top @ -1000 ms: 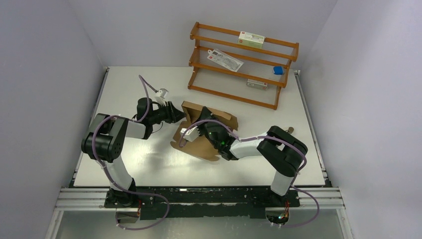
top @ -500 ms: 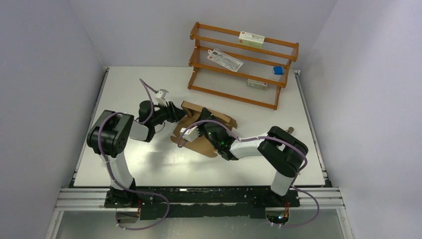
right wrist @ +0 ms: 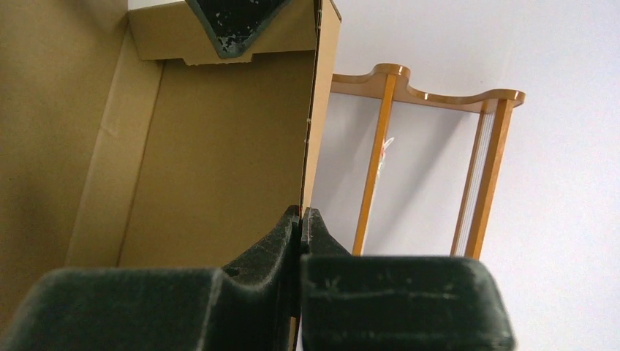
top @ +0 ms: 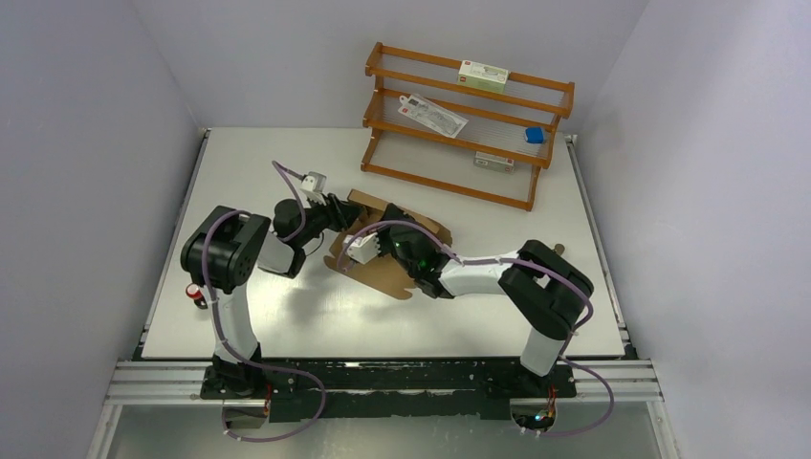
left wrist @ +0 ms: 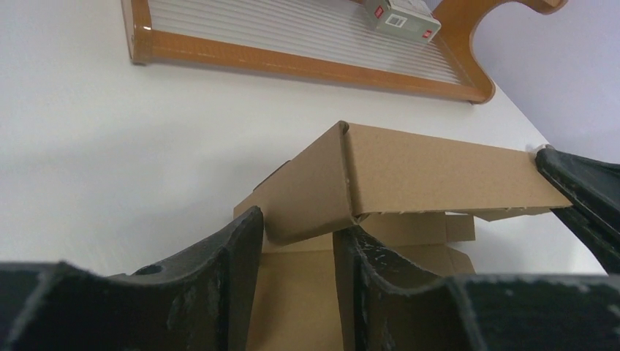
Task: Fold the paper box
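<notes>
Starting on the left: the left gripper (left wrist: 298,225) is down low at the left end of the plain brown cardboard paper box (top: 384,277). Its jaws are spread part way and straddle the corner where a short end flap turns off the long wall. Honestly can't tell if they're squeezing that corner or just sitting either side of it.

The paper box sits mid-table on the white tabletop (top: 287,316), between the two arms, with its base lying flat. The far long wall is stood up, and from the left wrist view the end flap at that corner is bent round. The near side looks flat on the table from above, notched flaps and all.

Moving right, the right gripper (right wrist: 301,213) has its jaws pressed together, pinching the thin top edge of that upright wall and holding it up.

Further back and right is the orange wooden slatted rack (top: 445,185), well apart from the box and not involved.

My read: maybe a third of the way. One wall is up and one corner is being formed. Left to do: the other end, the near wall, and tucking the flaps so it holds by itself.
</notes>
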`<state>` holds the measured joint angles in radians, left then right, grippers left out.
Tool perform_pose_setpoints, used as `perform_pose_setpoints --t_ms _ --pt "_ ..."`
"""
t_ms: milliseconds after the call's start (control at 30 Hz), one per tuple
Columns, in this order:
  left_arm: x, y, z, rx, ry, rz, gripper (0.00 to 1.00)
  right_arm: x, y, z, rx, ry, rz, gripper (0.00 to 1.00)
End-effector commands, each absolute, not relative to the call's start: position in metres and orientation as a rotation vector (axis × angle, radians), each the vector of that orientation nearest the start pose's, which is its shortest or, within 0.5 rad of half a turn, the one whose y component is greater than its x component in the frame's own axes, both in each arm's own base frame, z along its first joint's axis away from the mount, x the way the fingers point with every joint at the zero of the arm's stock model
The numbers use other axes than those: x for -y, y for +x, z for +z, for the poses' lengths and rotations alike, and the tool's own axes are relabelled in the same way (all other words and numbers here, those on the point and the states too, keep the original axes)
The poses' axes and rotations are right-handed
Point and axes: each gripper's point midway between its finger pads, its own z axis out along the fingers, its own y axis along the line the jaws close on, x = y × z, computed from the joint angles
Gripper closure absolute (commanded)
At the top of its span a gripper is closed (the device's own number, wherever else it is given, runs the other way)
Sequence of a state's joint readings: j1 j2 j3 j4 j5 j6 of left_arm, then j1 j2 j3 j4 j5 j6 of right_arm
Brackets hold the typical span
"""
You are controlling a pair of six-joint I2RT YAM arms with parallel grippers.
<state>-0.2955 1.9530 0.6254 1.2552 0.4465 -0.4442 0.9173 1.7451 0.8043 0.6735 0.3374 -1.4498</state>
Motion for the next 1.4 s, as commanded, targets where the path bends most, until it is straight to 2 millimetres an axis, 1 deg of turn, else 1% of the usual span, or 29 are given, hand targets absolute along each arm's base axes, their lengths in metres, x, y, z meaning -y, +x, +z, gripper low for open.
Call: perform_pose_setpoints --t_ms 0,167,267,467,600,633,667,800,1067,1167,1367 --pt "0.217 0.43 0.113 -1.533 0.216 -0.822 0.57 -0.332 0.347 0.116 -0.945 -1.776 -0.512 1.0" --pt "0.212 0.439 0.11 -1.517 0.177 -0.762 0.67 -0.334 0.347 0.112 -0.968 -1.799 -0.476 1.0" --pt "0.212 0.446 0.108 -1.506 0.142 -0.751 0.69 -0.335 0.347 0.111 -0.988 -1.803 -0.446 1.0" --pt "0.212 0.45 0.111 -1.48 0.068 -0.716 0.7 -0.339 0.346 0.11 -1.021 -1.817 -0.385 1.0" --pt "0.208 0.455 0.112 -1.47 0.01 -0.661 0.71 -0.339 0.345 0.107 -1.049 -1.824 -0.354 1.0" --pt "0.208 0.455 0.111 -1.47 -0.003 -0.657 0.71 -0.339 0.345 0.106 -1.055 -1.827 -0.344 1.0" --pt "0.203 0.458 0.109 -1.47 -0.044 -0.634 0.71 -0.339 0.344 0.106 -1.059 -1.829 -0.336 1.0" --pt "0.192 0.461 0.105 -1.467 -0.156 -0.599 0.72 -0.342 0.343 0.105 -1.074 -1.826 -0.307 1.0" --pt "0.185 0.465 0.097 -1.478 -0.271 -0.532 0.74 -0.343 0.342 0.106 -1.103 -1.831 -0.26 1.0" --pt "0.183 0.465 0.096 -1.487 -0.301 -0.471 0.75 -0.344 0.342 0.105 -1.114 -1.837 -0.247 1.0" --pt "0.18 0.461 0.1 -1.488 -0.316 -0.312 0.76 -0.343 0.344 0.1 -1.135 -1.838 -0.241 1.0"
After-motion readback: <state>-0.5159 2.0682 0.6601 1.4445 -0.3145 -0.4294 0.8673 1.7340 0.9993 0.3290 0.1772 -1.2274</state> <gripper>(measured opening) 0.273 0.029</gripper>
